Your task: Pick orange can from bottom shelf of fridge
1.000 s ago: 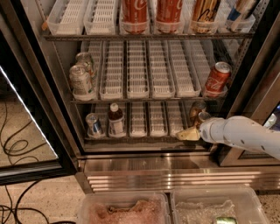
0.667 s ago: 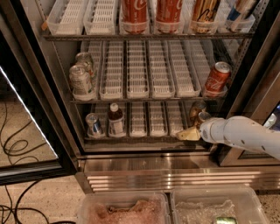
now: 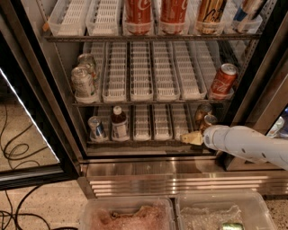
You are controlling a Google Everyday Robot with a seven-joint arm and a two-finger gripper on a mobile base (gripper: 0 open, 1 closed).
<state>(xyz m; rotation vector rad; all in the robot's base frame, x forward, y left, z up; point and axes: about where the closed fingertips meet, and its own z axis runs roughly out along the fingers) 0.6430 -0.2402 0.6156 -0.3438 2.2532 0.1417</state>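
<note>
Floor: speckled beige floor (image 3: 45, 197) at lower left, with black cables (image 3: 12, 150) looping across it.
Door: glass door (image 3: 27, 134) swung open on the left – a bright strip of light runs slantwise down it.
Fridge: black-framed fridge (image 3: 42, 90) seen from the front and slightly above, with white-laned racks inside and a ribbed steel base (image 3: 180, 182) below.
Foreground: two clear plastic bins (image 3: 128, 215) side by side at the lower edge, in front of the base.
Top rack: two Coca-Cola cans (image 3: 138, 15) in the middle lanes, with a gold can (image 3: 209, 13) to their right.
Middle rack: two silver cans (image 3: 83, 83) one behind the other in the far-left lane; a red Coca-Cola can (image 3: 222, 81) tilted in the far-right lane; bare lanes between.
Bottom shelf: the lowest, shortest rack, the bottom shelf (image 3: 155, 121), holds a silver-blue can (image 3: 96, 128) and a dark bottle (image 3: 118, 123) with a white label at its left end.
Orange can: the orange can (image 3: 209, 121) stands upright at the right end of the bottom shelf, with a twin can (image 3: 201, 112) just behind it, deeper in.
Arm: white arm (image 3: 247, 143) reaching in from the right edge, roughly level.
Tool: the tool (image 3: 191, 138) sits at the front rail of the bottom shelf, pointing left, just below and left of the orange can – whether it is open or closed cannot be told, and contact with the can cannot be told either.
</note>
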